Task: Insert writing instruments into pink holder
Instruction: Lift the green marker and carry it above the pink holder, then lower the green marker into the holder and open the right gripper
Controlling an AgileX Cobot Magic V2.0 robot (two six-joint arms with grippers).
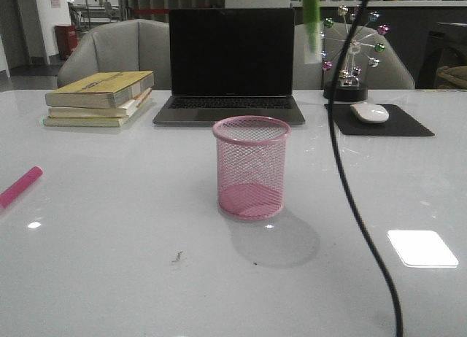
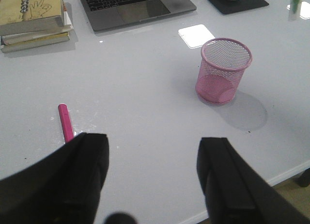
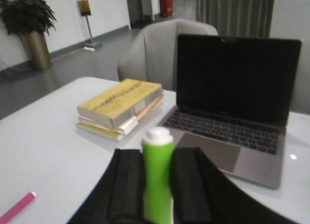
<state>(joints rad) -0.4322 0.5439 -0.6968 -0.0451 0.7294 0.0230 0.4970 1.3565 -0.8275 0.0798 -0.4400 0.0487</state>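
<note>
Green marker (image 3: 158, 175) stands clamped between the right jaws; left jaws gape, pink marker (image 2: 65, 122) on the table well below them.

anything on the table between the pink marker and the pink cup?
Nothing: bare white tabletop between the pink marker and the pink cup, clearest in the left wrist view; the front view agrees.

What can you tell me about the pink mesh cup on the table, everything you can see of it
The pink holder is a round cup of pale-pink wire mesh with a rolled rim and a solid pink base. It stands upright and empty on the glossy white table, in front of the laptop, casting a soft shadow. Nothing touches it but the table. The pink marker lies well away from it, and neither gripper is near.
</note>
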